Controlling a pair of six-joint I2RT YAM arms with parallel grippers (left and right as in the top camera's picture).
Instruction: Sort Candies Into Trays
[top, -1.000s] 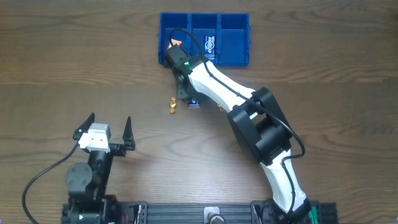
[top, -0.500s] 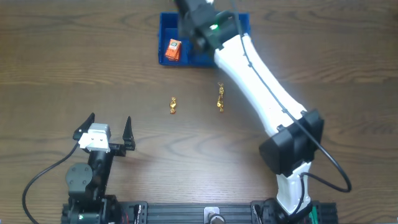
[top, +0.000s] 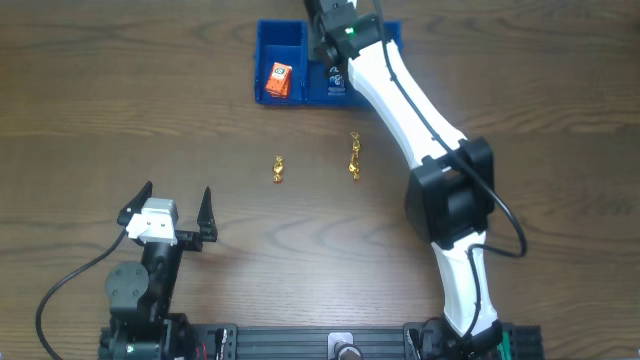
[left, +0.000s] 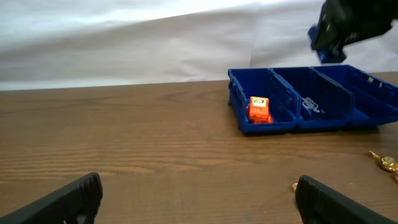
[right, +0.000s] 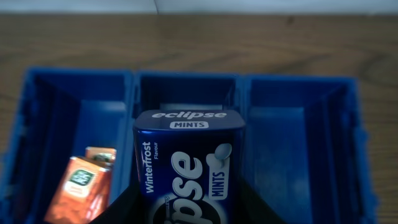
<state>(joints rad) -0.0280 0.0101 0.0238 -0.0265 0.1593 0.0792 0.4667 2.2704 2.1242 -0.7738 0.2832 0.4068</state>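
Right arm (top: 400, 90), moved off the surface (top: 150, 120), hangs over blue three-compartment plastic tray (right: 301, 143), jaws pinching dark-blue mint tin (right: 188, 162). Centre over middle compartment (right: 186, 93), lower, then release.

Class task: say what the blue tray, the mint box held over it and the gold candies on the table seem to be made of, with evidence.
Blue tray: probably moulded plastic; uniform colour, thin smooth walls with a soft sheen.
Mint box: glossy printed shell; metal or plastic, cannot tell.
Gold candies: foil-like wrappers; bright glints, seemingly twisted ends.
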